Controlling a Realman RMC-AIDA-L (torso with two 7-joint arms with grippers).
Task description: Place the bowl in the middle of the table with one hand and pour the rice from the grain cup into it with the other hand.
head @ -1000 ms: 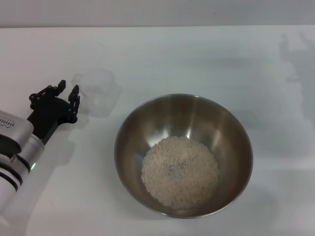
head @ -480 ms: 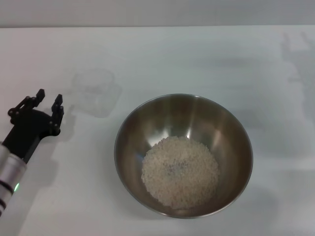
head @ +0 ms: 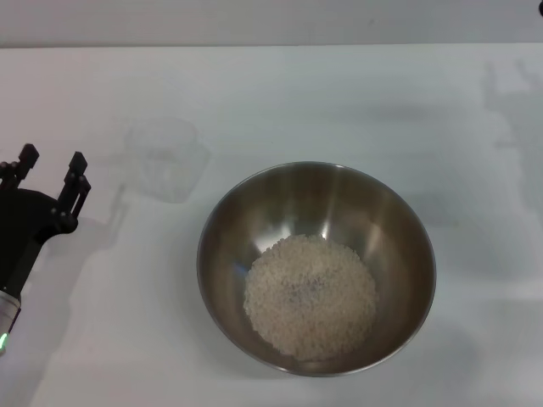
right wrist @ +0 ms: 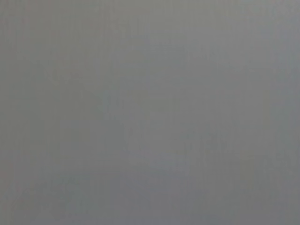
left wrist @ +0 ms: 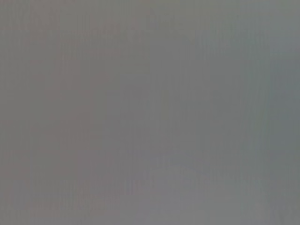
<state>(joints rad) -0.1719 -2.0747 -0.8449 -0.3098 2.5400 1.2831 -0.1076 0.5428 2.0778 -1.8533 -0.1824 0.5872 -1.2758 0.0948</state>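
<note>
The large steel bowl (head: 316, 267) stands on the white table (head: 356, 102), a little before its middle. A heap of rice (head: 310, 294) lies in the bowl's bottom. The clear grain cup (head: 163, 158) stands upright and empty on the table, to the left of and behind the bowl. My left gripper (head: 51, 168) is open and empty at the left edge of the head view, apart from the cup, to its left. The right gripper is out of view. Both wrist views show only plain grey.
Faint shadows lie on the table at the far right (head: 513, 93). The table's far edge runs along the top of the head view.
My left gripper has drawn back to the left and toward me, away from the grain cup, which stays standing where it was. The bowl and rice have not moved.
</note>
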